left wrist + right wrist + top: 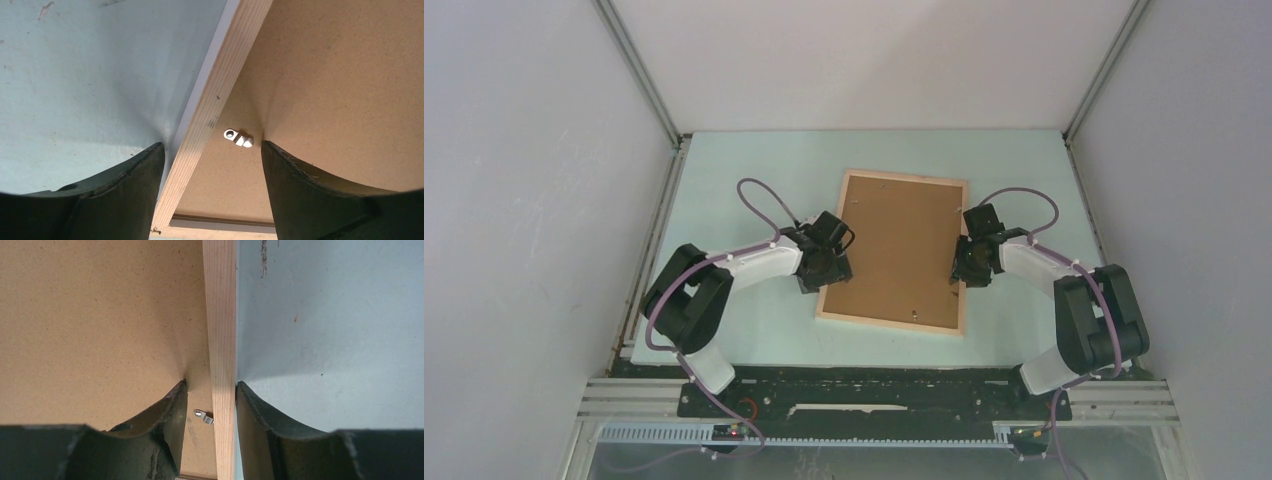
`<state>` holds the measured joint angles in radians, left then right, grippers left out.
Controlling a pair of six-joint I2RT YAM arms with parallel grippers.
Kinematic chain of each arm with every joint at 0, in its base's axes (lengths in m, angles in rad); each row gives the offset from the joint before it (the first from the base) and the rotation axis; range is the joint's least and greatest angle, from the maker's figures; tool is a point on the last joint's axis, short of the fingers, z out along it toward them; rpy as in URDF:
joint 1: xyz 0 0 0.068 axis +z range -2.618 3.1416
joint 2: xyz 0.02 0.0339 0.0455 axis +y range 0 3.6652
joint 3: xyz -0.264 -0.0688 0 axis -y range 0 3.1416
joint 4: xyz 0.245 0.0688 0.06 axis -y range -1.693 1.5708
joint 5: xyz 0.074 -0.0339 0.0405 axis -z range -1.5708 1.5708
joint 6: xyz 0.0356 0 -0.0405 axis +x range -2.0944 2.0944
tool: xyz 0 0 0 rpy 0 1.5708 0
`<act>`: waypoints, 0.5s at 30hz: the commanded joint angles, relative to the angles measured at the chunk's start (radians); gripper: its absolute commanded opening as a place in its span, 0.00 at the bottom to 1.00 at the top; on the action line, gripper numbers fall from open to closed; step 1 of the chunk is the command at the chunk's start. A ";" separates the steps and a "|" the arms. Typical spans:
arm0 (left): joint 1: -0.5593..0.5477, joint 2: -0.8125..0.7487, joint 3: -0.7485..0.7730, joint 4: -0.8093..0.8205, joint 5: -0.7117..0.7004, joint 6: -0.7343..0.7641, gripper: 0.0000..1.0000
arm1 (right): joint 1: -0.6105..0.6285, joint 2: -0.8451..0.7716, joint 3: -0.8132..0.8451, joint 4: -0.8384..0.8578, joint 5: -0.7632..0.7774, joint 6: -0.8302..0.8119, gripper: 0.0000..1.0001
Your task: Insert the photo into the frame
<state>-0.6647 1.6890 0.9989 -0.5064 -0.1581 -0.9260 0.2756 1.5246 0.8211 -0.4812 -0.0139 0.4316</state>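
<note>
The light wood frame lies face down in the middle of the table, with the brown backing board seated in it. The photo is not in view. My left gripper is open and straddles the frame's left rail, one finger over the table and one over the board; the gripper holds nothing. My right gripper straddles the right rail. In its wrist view the gripper is open, its outer finger against the rail's outside and its inner finger on the board, short of the rail.
Small metal retaining clips sit on the board by the rails. The pale blue table is walled in white on the left, back and right. The arm bases stand at the near edge.
</note>
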 commanded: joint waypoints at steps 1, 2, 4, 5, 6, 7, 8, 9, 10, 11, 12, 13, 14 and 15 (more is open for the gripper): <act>-0.001 0.012 0.048 -0.034 -0.046 -0.040 0.76 | 0.018 0.032 0.009 0.035 -0.017 -0.012 0.46; 0.000 0.014 0.045 -0.035 -0.048 -0.043 0.74 | 0.019 0.034 0.009 0.036 -0.017 -0.012 0.46; -0.001 0.015 0.042 -0.037 -0.051 -0.051 0.72 | 0.017 0.035 0.009 0.036 -0.017 -0.012 0.46; 0.000 0.015 0.042 -0.037 -0.052 -0.052 0.70 | 0.018 0.037 0.009 0.038 -0.018 -0.013 0.45; 0.001 0.014 0.045 -0.037 -0.053 -0.053 0.68 | 0.020 0.037 0.009 0.038 -0.018 -0.012 0.45; 0.004 0.013 0.045 -0.037 -0.056 -0.057 0.66 | 0.020 0.038 0.009 0.039 -0.017 -0.013 0.45; 0.007 0.011 0.047 -0.036 -0.058 -0.056 0.66 | 0.020 0.040 0.009 0.039 -0.018 -0.013 0.45; 0.009 0.011 0.052 -0.037 -0.057 -0.052 0.66 | 0.020 0.038 0.009 0.039 -0.019 -0.013 0.45; 0.012 0.013 0.058 -0.037 -0.055 -0.047 0.68 | 0.020 0.038 0.010 0.040 -0.019 -0.013 0.45; 0.015 0.018 0.067 -0.041 -0.053 -0.044 0.70 | 0.020 0.038 0.010 0.039 -0.019 -0.014 0.45; 0.018 0.022 0.073 -0.044 -0.051 -0.044 0.71 | 0.020 0.039 0.010 0.039 -0.020 -0.013 0.45; 0.020 0.023 0.076 -0.044 -0.051 -0.042 0.72 | 0.020 0.039 0.010 0.040 -0.021 -0.013 0.45; 0.022 0.023 0.079 -0.043 -0.053 -0.043 0.72 | 0.021 0.039 0.010 0.039 -0.021 -0.014 0.45; 0.023 0.025 0.081 -0.043 -0.054 -0.043 0.72 | 0.020 0.039 0.010 0.039 -0.020 -0.016 0.45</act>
<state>-0.6537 1.7039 1.0191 -0.5385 -0.1772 -0.9611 0.2764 1.5295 0.8238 -0.4793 -0.0193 0.4316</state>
